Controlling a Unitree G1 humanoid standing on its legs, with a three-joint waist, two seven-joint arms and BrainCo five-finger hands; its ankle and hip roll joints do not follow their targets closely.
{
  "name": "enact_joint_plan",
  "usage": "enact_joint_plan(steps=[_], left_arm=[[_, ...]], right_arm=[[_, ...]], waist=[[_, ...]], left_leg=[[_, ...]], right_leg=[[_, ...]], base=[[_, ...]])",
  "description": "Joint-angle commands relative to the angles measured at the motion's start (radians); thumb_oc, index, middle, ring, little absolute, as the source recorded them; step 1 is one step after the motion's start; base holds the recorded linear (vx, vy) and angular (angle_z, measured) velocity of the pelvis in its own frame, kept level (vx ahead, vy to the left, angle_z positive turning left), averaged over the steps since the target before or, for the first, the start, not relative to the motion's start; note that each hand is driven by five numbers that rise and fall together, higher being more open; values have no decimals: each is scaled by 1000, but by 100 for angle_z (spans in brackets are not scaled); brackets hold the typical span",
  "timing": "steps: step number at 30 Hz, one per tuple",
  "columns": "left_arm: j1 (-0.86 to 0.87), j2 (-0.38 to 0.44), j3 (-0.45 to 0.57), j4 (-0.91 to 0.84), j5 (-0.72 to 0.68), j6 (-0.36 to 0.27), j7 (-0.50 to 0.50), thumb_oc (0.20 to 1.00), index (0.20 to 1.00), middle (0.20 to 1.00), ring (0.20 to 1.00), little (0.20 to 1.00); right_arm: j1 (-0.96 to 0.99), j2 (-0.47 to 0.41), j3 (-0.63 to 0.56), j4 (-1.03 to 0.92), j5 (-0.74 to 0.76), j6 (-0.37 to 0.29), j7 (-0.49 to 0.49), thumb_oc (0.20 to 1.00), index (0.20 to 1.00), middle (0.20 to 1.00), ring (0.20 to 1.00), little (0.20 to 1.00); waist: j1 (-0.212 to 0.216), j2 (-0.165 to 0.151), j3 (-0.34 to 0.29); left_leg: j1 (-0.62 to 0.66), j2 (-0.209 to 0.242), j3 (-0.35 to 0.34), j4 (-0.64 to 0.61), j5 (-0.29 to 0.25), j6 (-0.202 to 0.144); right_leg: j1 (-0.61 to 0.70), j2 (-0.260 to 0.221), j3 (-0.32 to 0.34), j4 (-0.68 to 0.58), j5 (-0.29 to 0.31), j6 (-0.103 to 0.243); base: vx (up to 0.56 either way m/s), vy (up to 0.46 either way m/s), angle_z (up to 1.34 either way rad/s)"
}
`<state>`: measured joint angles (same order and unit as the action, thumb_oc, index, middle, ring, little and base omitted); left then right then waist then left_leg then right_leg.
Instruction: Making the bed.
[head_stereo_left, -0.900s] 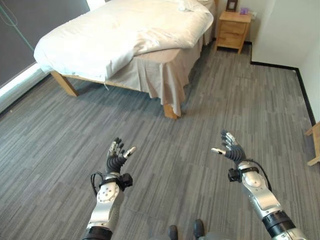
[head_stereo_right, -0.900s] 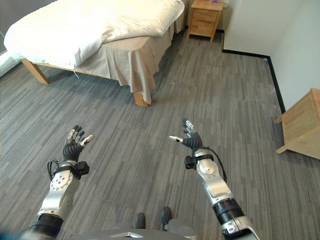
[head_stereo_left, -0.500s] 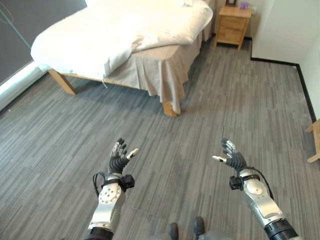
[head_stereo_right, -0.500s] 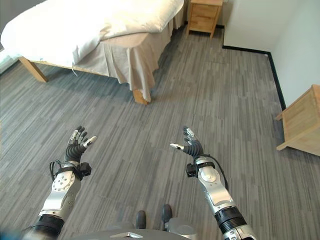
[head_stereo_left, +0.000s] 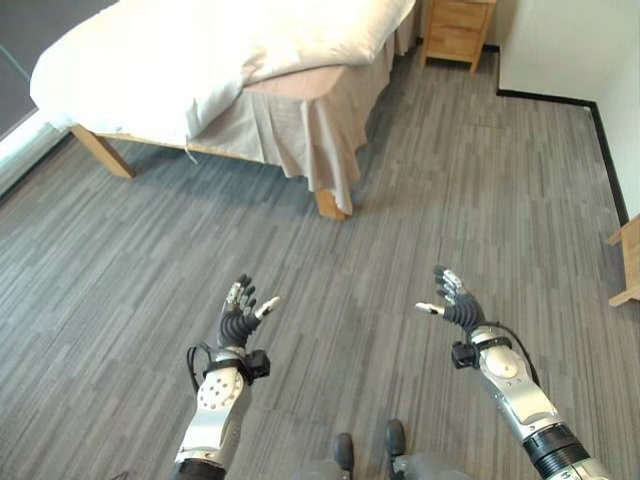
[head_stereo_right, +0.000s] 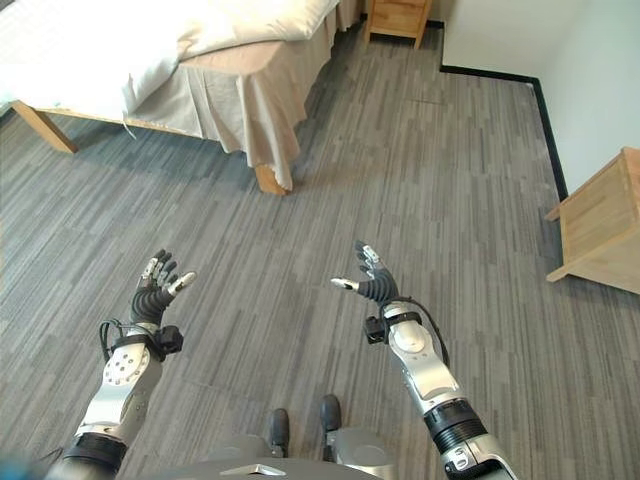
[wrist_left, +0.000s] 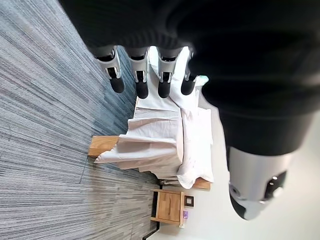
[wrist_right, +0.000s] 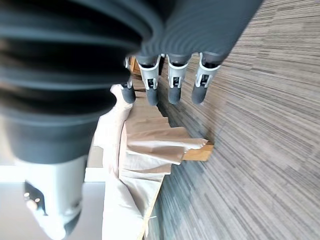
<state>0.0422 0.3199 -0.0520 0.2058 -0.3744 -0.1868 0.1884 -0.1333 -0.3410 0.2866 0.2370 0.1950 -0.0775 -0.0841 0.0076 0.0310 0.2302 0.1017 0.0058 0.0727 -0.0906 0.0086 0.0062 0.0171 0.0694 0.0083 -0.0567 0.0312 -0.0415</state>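
Observation:
A wooden-legged bed (head_stereo_left: 110, 163) stands at the far left with a rumpled white duvet (head_stereo_left: 180, 60) on top and a beige skirt (head_stereo_left: 300, 130) hanging at its near corner. Both hands float over the grey floor well short of the bed. My left hand (head_stereo_left: 240, 315) is raised with fingers spread and straight, holding nothing. My right hand (head_stereo_left: 455, 308) is also up, fingers straight, thumb out, empty. In the left wrist view the fingers (wrist_left: 142, 80) point toward the bed's skirt (wrist_left: 150, 145); the right wrist view shows straight fingers (wrist_right: 172, 82) before the same corner (wrist_right: 197, 152).
A wooden nightstand (head_stereo_left: 458, 32) stands by the far wall past the bed. Another wooden piece of furniture (head_stereo_right: 590, 225) sits at the right edge. White walls with a black baseboard (head_stereo_left: 545, 98) bound the right side. Grey striped carpet (head_stereo_left: 400, 230) lies open between me and the bed.
The view has shifted so the bed sits higher and further left in the picture. Both hands stay raised and open, in much the same pose.

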Motion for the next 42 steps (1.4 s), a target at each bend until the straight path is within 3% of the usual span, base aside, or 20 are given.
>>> enact_joint_plan(steps=[1,10,12,13,14,16,17,18,22,25,27,33,34,35,36,37,39,40,41,42], left_arm=[[-9,20,18,-34,-8,-43,-10,1000,1000,1000,1000,1000],[27,7,20,-42,-24,-28,-22,1000,1000,1000,1000,1000],[30,10,24,-48,-34,-31,-22,1000,1000,1000,1000,1000],[29,10,24,-48,-34,-31,-22,1000,1000,1000,1000,1000],[26,10,23,-53,-39,-33,-17,1000,1000,1000,1000,1000],[32,-1,19,-54,-55,-31,-15,1000,1000,1000,1000,1000],[32,-1,19,-54,-55,-31,-15,1000,1000,1000,1000,1000],[41,-11,15,-56,-60,-27,-17,1000,1000,1000,1000,1000],[62,-19,8,-55,-56,-15,-31,1000,1000,1000,1000,1000],[72,-20,2,-53,-58,-8,-42,1000,1000,1000,1000,1000],[78,-24,3,-53,-54,-5,-42,1000,1000,1000,1000,1000],[112,-30,16,-66,-34,-1,-51,1000,1000,1000,1000,1000],[122,-25,20,-61,-31,1,-48,1000,1000,1000,1000,1000],[122,-25,20,-61,-31,1,-48,1000,1000,1000,1000,1000],[124,-16,16,-56,-28,5,-57,1000,1000,1000,1000,1000],[123,-8,13,-54,-25,10,-58,1000,1000,1000,1000,1000],[102,16,4,-49,-26,16,-58,1000,1000,1000,1000,1000],[96,34,-3,-55,-27,16,-64,1000,1000,1000,1000,1000],[93,59,-10,-61,-14,18,-75,1000,1000,1000,1000,1000],[74,70,-19,-59,4,19,-72,1000,1000,1000,1000,1000]], right_arm=[[-3,-7,37,-86,-35,-57,2,1000,1000,1000,1000,1000],[40,-13,10,-91,-30,-47,4,1000,1000,1000,1000,1000],[42,-7,13,-100,-24,-51,3,1000,1000,1000,1000,1000],[41,-6,12,-100,-24,-51,3,1000,1000,1000,1000,1000],[43,-8,18,-108,-20,-55,-4,1000,1000,1000,1000,1000],[43,-15,21,-108,-29,-52,-9,1000,1000,1000,1000,1000],[43,-15,21,-108,-30,-52,-9,1000,1000,1000,1000,1000],[44,-16,23,-102,-30,-47,-13,1000,1000,1000,1000,1000],[52,-17,18,-79,-23,-36,-11,1000,1000,1000,1000,1000],[70,-17,13,-59,-31,-27,-12,1000,1000,1000,1000,1000],[76,-16,9,-54,-39,-24,-12,1000,1000,1000,1000,1000],[91,-7,16,-40,-65,-9,14,1000,1000,1000,1000,1000],[99,11,28,-32,-87,-9,21,1000,1000,1000,1000,1000],[99,11,28,-32,-87,-9,21,1000,1000,1000,1000,1000],[106,23,36,-24,-104,-12,28,1000,1000,1000,1000,1000],[105,29,45,-21,-115,-16,31,1000,1000,1000,1000,1000],[84,27,62,-18,-137,-19,40,1000,1000,1000,1000,1000],[68,22,75,-25,-131,-23,52,1000,1000,1000,1000,1000],[55,23,94,-42,-154,-22,57,1000,1000,1000,1000,1000],[49,25,101,-37,-170,-32,50,1000,1000,1000,1000,1000]], waist=[[21,-62,-30],[14,-47,-46],[27,-60,-11],[25,-60,-13],[52,-74,25],[77,-85,48],[74,-83,45],[95,-90,57],[127,-81,52],[152,-50,35],[159,-34,25],[174,-27,1],[173,-51,-17],[174,-51,-18],[176,-84,-33],[186,-96,-35],[173,-98,-15],[152,-80,2],[123,-33,15],[113,-1,24]], left_leg=[[28,36,7,16,-43,-57],[55,58,6,9,-45,-72],[-32,61,-13,177,-32,-90],[-45,62,-16,194,-39,-91],[-143,53,-60,346,22,-106],[-258,22,-116,491,75,-104],[-269,22,-120,503,71,-104],[-338,-13,-122,530,60,-87],[-430,-31,-33,423,35,-57],[-434,-10,77,225,136,-64],[-437,7,125,130,163,-67],[-420,30,128,28,218,-63],[-398,19,112,11,244,-54],[-399,21,113,11,244,-54],[-370,0,110,14,222,-38],[-346,-2,111,14,209,-28],[-279,-2,105,10,171,-14],[-241,14,91,3,151,-7],[-181,49,70,3,108,6],[-168,80,70,3,101,8]], right_leg=[[58,-93,4,-31,-19,113],[87,-83,-15,-31,-48,101],[91,-90,-13,-31,-52,86],[87,-89,-15,-31,-51,86],[92,-94,-12,-31,-42,74],[100,-101,-17,-31,-44,63],[97,-99,-20,-31,-45,63],[109,-105,-12,-31,-50,62],[136,-95,18,-31,-87,64],[180,-56,55,-31,-125,60],[213,-45,76,-31,-149,60],[317,-67,139,-31,-211,76],[330,-106,143,-31,-204,97],[329,-105,145,-31,-204,97],[333,-151,133,-1,-158,135],[305,-162,137,88,-97,165],[185,-167,122,343,79,241],[90,-138,124,519,169,255],[-29,-147,60,765,156,253],[-86,-168,27,865,156,238]], base=[[0,0,0],[59,-25,1],[-60,-80,3],[-130,-119,1],[-96,-121,2],[-47,-107,0],[51,-52,-11],[98,-19,-16],[190,36,-9],[316,81,-20],[369,101,-35],[437,156,-39],[332,162,-13],[646,263,-39],[437,127,-53],[551,159,-56],[320,134,-32],[442,272,-20],[430,287,1],[444,280,17]])
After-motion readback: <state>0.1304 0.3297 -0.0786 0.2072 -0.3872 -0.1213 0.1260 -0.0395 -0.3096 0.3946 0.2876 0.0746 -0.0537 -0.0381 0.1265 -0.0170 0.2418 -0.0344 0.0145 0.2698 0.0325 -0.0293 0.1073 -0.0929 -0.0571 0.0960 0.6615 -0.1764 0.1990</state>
